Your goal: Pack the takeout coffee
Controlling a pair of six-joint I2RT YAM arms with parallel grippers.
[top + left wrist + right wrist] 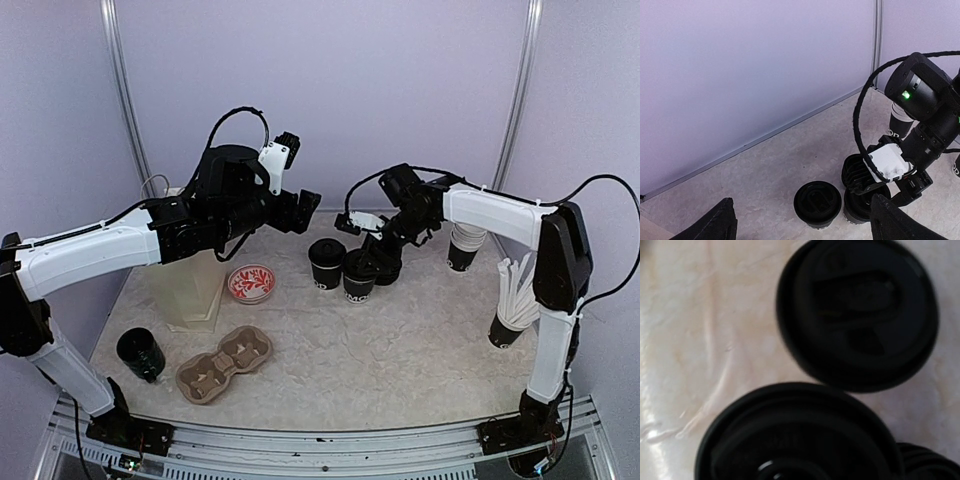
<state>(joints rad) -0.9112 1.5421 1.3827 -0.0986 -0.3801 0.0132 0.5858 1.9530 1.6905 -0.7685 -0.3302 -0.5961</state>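
Observation:
Two takeout coffee cups stand mid-table. One black cup (pixel 326 264) wears its black lid; it also shows in the left wrist view (pixel 817 204) and the right wrist view (pixel 857 310). My right gripper (pixel 364 258) sits on top of the second cup (pixel 358 282) and holds a black lid (pixel 795 440) on its rim; its fingers are hidden under the lid. That cup also shows in the left wrist view (pixel 862 210). My left gripper (pixel 303 212) hangs open and empty, high to the left of the cups, jaws wide in its own view (pixel 802 205).
A stack of black lids (pixel 856 170) stands behind the second cup. A nested cup stack (pixel 463 250) and a cup of white sticks (pixel 512 300) are at the right. A red-patterned bowl (pixel 250 283), a tall bag (pixel 190 285), a cardboard carrier (pixel 225 363) and a black cup (pixel 140 353) are at the left.

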